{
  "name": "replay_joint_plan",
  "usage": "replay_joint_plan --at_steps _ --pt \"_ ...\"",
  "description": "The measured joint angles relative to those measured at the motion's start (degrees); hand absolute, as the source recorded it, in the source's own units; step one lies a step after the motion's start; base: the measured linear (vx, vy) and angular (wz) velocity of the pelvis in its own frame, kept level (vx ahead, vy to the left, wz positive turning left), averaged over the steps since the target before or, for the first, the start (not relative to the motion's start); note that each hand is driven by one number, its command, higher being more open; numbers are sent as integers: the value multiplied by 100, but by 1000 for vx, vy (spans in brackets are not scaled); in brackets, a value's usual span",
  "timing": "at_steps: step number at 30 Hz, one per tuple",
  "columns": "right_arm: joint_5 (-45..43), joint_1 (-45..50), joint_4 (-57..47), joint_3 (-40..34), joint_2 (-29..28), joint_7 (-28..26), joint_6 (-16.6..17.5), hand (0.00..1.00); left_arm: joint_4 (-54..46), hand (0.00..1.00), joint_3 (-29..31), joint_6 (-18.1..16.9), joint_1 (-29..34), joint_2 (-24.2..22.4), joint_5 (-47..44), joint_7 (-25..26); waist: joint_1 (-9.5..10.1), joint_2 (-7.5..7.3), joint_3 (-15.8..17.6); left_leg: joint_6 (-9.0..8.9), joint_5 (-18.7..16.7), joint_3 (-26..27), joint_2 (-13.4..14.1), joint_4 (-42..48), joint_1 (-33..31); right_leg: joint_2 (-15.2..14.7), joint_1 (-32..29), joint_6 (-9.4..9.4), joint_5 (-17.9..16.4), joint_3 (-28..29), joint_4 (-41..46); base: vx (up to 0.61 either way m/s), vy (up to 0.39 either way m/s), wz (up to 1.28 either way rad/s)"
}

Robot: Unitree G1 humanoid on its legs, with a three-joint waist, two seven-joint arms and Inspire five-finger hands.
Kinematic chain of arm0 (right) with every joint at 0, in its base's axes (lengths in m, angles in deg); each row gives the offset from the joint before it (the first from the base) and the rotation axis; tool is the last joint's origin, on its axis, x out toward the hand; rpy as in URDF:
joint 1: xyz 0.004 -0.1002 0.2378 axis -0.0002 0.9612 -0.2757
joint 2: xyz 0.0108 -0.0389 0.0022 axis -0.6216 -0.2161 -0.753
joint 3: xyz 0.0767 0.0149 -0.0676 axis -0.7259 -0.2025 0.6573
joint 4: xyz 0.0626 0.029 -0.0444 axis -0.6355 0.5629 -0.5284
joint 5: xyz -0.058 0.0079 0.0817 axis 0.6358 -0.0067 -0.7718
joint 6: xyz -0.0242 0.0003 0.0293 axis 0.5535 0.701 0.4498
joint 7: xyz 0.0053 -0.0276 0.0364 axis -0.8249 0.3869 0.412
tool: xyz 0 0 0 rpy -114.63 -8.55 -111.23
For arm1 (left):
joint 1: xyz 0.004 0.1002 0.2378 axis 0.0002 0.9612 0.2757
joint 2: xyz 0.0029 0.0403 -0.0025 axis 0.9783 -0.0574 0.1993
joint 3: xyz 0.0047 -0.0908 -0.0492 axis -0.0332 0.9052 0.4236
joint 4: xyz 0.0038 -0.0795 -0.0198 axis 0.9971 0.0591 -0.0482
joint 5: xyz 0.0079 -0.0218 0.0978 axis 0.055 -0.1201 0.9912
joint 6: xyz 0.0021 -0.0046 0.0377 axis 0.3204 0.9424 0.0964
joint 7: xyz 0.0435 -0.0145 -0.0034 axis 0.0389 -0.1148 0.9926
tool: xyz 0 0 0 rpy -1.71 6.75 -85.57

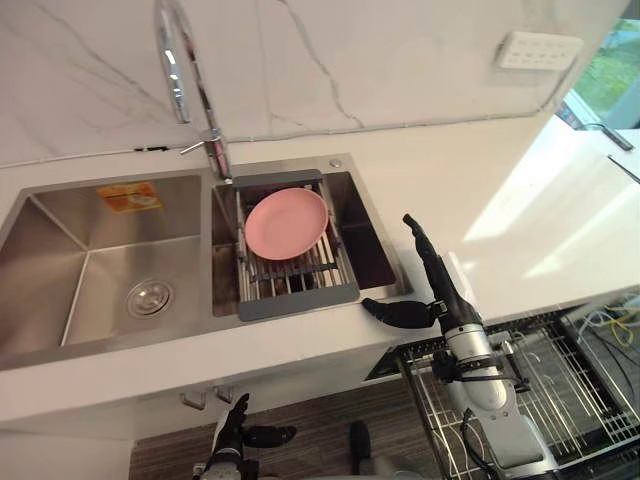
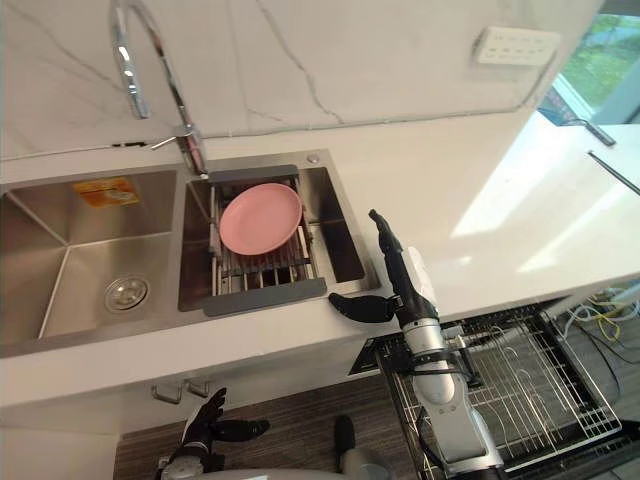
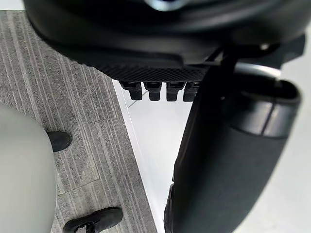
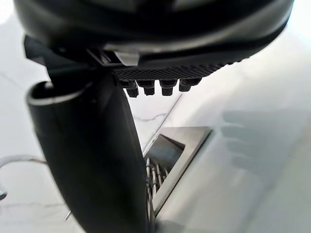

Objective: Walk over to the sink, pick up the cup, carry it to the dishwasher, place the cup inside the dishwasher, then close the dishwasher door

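Lowest and nearest, the left hand [image 1: 232, 428] hangs below the counter edge over the wood-look floor [image 1: 320, 415], its fingers loosely spread and its thumb sticking out to the side, gripping nothing. To the right, the dishwasher [image 1: 575, 400] stands open under the counter with its wire basket [image 2: 530, 385] pulled out. Above the near corner of that basket, the right hand [image 1: 438, 280] is raised over the front edge of the white counter [image 1: 480, 190]. Its fingers are straight and close together, pointing toward the wall, and its thumb reaches out toward the sink; it too is empty. Just beside it lies the steel sink [image 1: 60, 250] with two bowls. The right bowl holds a grey drying rack [image 1: 297, 298] with a pink plate [image 1: 287, 221] lying in it. The left bowl has a round drain [image 1: 149, 297] in its floor and an orange sticker [image 1: 128, 196] on its back wall. Where the cup is I cannot tell. Behind the divider between the bowls a chrome tap [image 1: 185, 70] arches up. Farther back are the marble wall [image 1: 400, 60], a white socket panel [image 1: 538, 50] and a window [image 1: 610, 75] at the far right.
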Motion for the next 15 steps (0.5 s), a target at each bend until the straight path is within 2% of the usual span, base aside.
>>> replay_joint_plan --at_steps 4,7,11,15 --pt "-1 333 -175 -537 -419 151 -68 100 5 100 80 24 37 -31 -1 -1 -108 48 38 -8 -6 251 54 -3 145 21 49 28 -102 91 141 -28 18 -10" --pt "0 655 -836 -875 -612 335 -151 100 12 100 150 29 80 -72 -3 -4 -177 57 63 -9 -30 311 83 -26 187 31 18 67 -246 113 350 -47 3 2" --pt "-1 674 -1494 -985 -619 422 -81 100 4 100 155 25 74 -74 -4 1 -167 48 107 8 -39 304 81 7 230 23 17 56 -286 118 477 -55 -6 2" --pt "-10 672 -1641 -976 -589 385 14 100 4 100 154 23 52 -83 -4 -1 -107 55 118 21 -32 288 79 4 230 22 14 55 -286 123 490 -10 -1 0"
